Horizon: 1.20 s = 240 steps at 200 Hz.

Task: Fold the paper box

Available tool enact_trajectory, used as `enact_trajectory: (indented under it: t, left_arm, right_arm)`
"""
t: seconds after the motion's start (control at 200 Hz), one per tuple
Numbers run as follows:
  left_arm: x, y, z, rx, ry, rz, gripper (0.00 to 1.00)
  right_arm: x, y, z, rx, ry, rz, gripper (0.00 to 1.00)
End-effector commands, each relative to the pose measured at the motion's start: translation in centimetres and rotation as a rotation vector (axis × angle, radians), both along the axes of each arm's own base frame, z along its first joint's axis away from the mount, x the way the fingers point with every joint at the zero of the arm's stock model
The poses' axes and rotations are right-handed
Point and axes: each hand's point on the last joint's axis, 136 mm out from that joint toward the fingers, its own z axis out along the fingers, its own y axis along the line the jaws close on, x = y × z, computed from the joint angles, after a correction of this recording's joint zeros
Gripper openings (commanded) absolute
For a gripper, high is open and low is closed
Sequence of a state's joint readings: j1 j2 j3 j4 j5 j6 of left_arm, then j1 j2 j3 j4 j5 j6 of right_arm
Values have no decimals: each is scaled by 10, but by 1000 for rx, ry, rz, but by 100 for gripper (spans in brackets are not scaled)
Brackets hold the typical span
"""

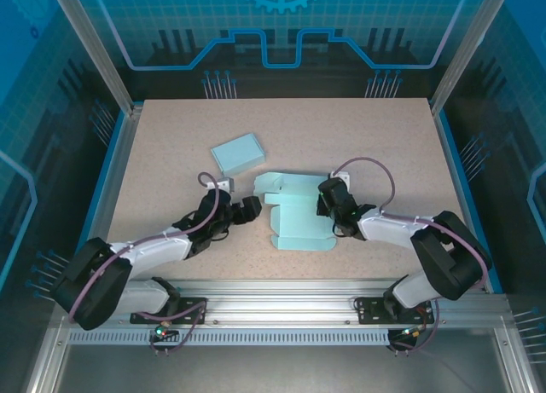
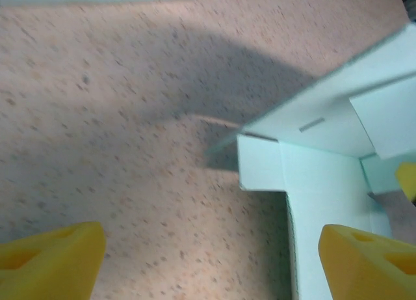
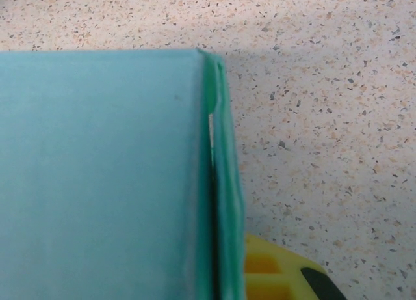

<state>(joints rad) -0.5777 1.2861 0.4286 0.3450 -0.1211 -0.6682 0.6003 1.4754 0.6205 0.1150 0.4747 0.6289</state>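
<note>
At mid-table, right end effector [image 1: 327,207] pinches the paper box [image 1: 296,227]; left end effector [image 1: 251,208] gapes beside it.

The paper box [image 1: 299,218] is seen as thin, smooth, matt card with sharply creased folds. The table [image 1: 367,137] is finished in a matt, finely speckled, stone-look surface. The yellow fingertips [image 2: 52,258], blurred at close range, are probably moulded matt plastic. At 6 o'clock, a frame rail [image 1: 299,303] of brushed metal is seen.
</note>
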Motion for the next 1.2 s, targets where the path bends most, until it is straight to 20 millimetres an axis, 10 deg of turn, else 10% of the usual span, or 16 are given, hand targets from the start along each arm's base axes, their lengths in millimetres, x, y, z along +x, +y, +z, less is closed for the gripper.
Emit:
enact_trajectory:
  t: [0.0, 0.41, 1.196]
  left_arm:
    - [-6, -35, 9, -100, -11, -96, 85]
    - [15, -59, -16, -91, -3, -91, 88]
    - [32, -99, 29, -152, -246, -262, 52]
  right_arm:
    - [-4, -1, 5, -6, -20, -17, 0]
    - [-9, 5, 12, -1, -35, -6, 0]
    - [-9, 9, 12, -2, -28, 1, 0]
